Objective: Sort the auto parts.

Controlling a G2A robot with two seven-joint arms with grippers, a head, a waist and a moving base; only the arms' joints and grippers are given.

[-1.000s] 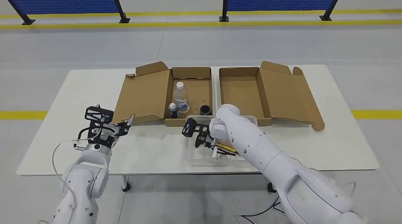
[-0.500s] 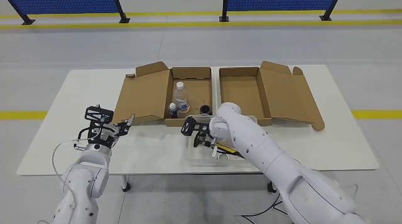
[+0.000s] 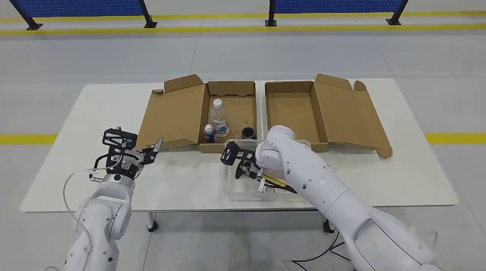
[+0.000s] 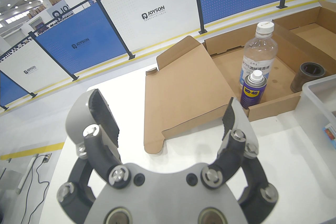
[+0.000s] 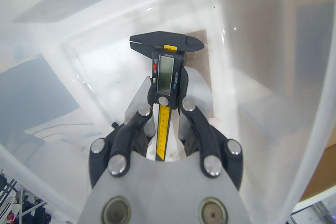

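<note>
Gripping the digital caliper (image 5: pixel 165 75) across its slider, the right tool (image 5: pixel 166 101) sits closed deep inside the clear bin (image 5: pixel 262 51); the caliper's long axis runs straight out along the tool, beak end farthest from the wrist. The left tool (image 4: pixel 168 109) hangs wide open, empty, well apart from the bin.

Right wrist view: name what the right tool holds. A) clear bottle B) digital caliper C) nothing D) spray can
B: the right tool is shut on the digital caliper, down inside the clear bin.
</note>
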